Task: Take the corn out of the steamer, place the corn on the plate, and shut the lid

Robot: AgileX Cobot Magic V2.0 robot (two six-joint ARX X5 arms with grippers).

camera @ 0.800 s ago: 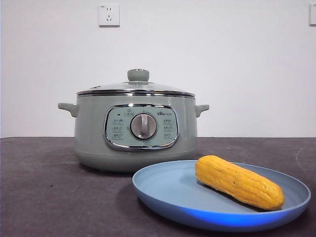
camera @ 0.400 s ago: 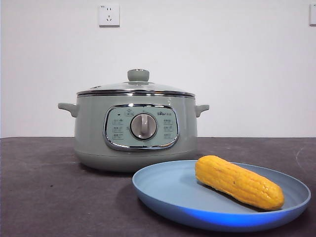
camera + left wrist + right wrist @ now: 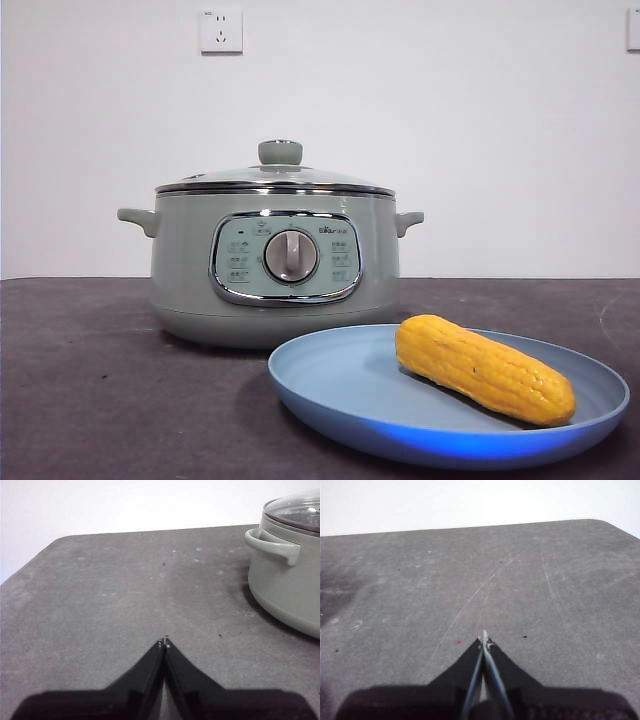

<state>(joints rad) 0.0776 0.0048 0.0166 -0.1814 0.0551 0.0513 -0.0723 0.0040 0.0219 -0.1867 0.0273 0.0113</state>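
Your task looks finished, as far as these views can tell you. The corn (image 3: 484, 368) lies on its side in the plate (image 3: 330, 385), tapered end toward the near right, resting on the right half of the dish. The plate sits on the counter (image 3: 90, 380) just in front of and to the right of the steamer (image 3: 190, 270), its far rim overlapping the pot's base in the front view. The lid (image 3: 275, 178) sits level on the steamer, chrome rim flush all round and the knob upright at the centre, so you can judge the pot closed. Nothing of the three steps seems left to do.

Your left pincer (image 3: 164, 643) has its jaws pressed together, tips meeting, and carries nothing. It hovers over bare counter to the left of the steamer, well apart from it; you can see one side handle (image 3: 272, 546) and an edge of the lid from that wrist camera. Your right pincer (image 3: 484, 639) is likewise closed tip to tip and empty, over bare, scratched counter, with neither the corn nor the plate in its own view. Neither arm shows in the front view, so both are clear of the corn, the plate and the pot.
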